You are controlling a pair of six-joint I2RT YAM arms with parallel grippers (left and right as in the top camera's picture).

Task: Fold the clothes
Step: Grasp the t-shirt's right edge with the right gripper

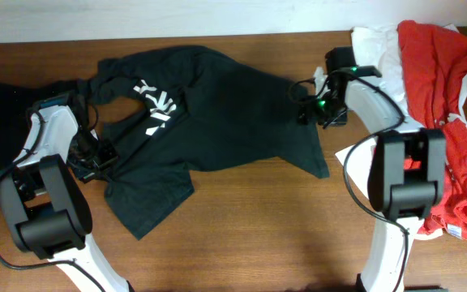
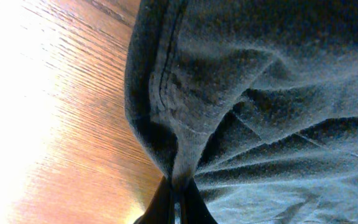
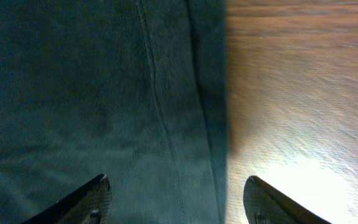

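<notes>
Left gripper (image 2: 176, 198) is pinched tight on a bunched fold of the black T-shirt (image 1: 217, 113), which lies spread across the middle of the wooden table (image 1: 258, 227). Right gripper (image 3: 178, 202) is wide open, straddling the shirt's right edge, gripping nothing.

T-shirt (image 1: 217, 113) spread mid table (image 1: 258, 235); left gripper (image 1: 96, 158) at its left edge, right gripper (image 1: 306, 109) at its right edge, other garments (image 1: 452, 122) heaped far right.

Left pincer (image 2: 178, 198) clamped, right pincer (image 3: 176, 186) spread.
</notes>
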